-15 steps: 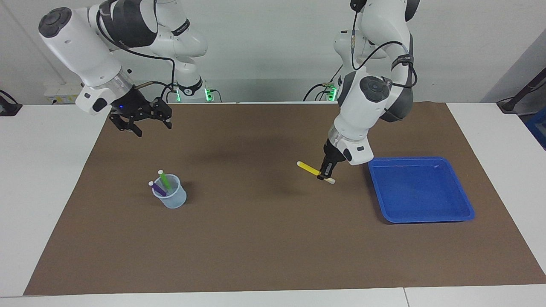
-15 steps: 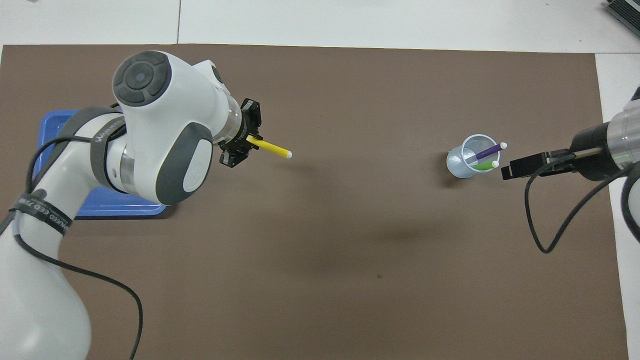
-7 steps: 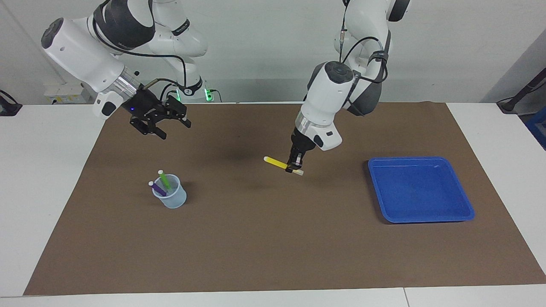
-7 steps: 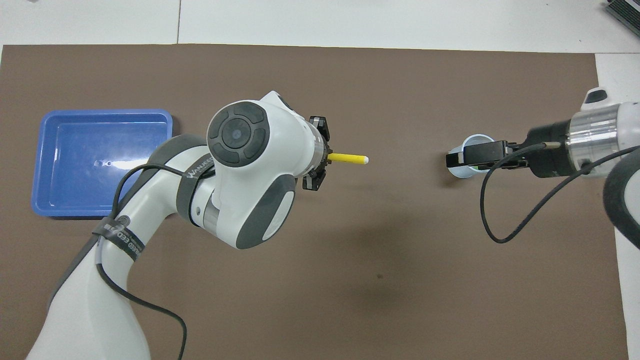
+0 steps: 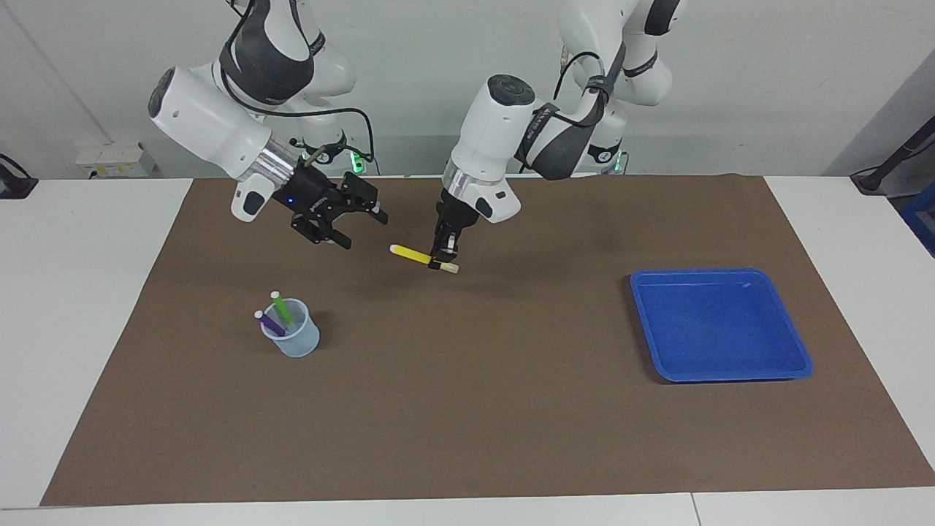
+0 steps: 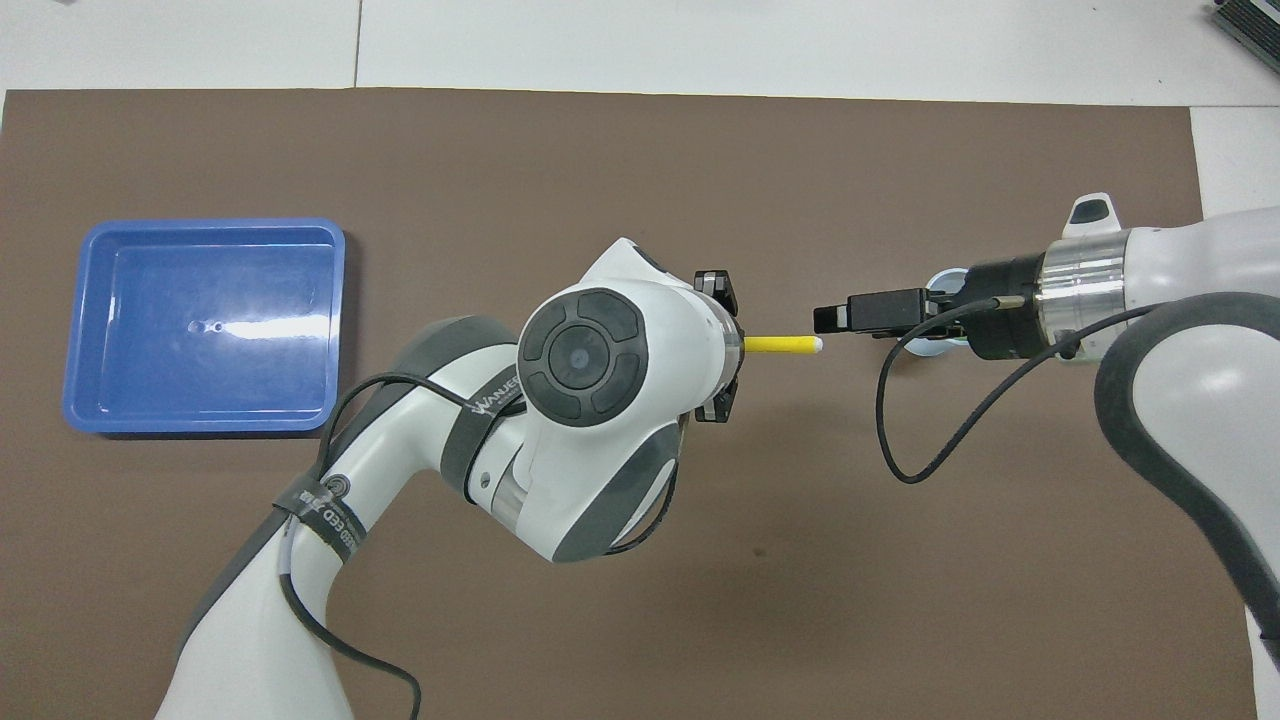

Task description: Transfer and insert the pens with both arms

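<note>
One yellow pen remains to be handed over. I have the left gripper clamped near the pen's whitish end, holding it level above the brown mat, its long axis pointing straight at the right gripper. That gripper hangs close by with jaws spread wide, just short of the pen's free tip, over the right arm's end of the mat. Green pen and purple pen already stand in the clear cup; the blue tray sits toward the left arm's end.
</note>
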### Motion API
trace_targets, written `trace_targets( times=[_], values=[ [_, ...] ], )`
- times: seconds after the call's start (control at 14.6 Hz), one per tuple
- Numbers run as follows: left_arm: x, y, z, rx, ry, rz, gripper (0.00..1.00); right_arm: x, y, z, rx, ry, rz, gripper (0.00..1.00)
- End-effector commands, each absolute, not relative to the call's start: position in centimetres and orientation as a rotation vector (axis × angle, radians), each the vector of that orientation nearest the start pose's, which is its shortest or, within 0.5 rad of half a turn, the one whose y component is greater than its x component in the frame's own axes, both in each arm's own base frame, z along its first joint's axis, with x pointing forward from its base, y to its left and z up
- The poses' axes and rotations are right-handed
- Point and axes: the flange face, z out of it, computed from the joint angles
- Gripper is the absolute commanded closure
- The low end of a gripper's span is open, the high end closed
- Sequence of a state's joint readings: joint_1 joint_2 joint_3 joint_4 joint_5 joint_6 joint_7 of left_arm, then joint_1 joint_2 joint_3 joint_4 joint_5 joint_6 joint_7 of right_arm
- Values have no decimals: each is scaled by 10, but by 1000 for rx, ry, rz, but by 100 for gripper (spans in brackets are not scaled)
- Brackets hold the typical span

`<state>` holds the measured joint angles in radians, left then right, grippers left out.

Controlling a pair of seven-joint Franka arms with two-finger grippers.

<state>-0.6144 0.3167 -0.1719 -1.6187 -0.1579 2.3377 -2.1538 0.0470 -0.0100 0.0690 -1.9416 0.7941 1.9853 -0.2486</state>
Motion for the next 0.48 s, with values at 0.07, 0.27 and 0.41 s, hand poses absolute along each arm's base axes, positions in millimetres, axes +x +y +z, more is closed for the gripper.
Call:
trace_targets(
  times=[0.07, 0.27, 0.41],
  values=[
    [497, -478, 491, -2614, -2532, 345, 100, 558, 101, 493, -2386, -106, -155, 0],
    [499, -482, 497, -2638, -2607, 369, 100, 562, 100, 487, -2386, -95, -168, 9],
    [498, -484, 497, -2649, -2624, 367, 100, 562, 100, 487, -2386, -95, -168, 28]
  ],
)
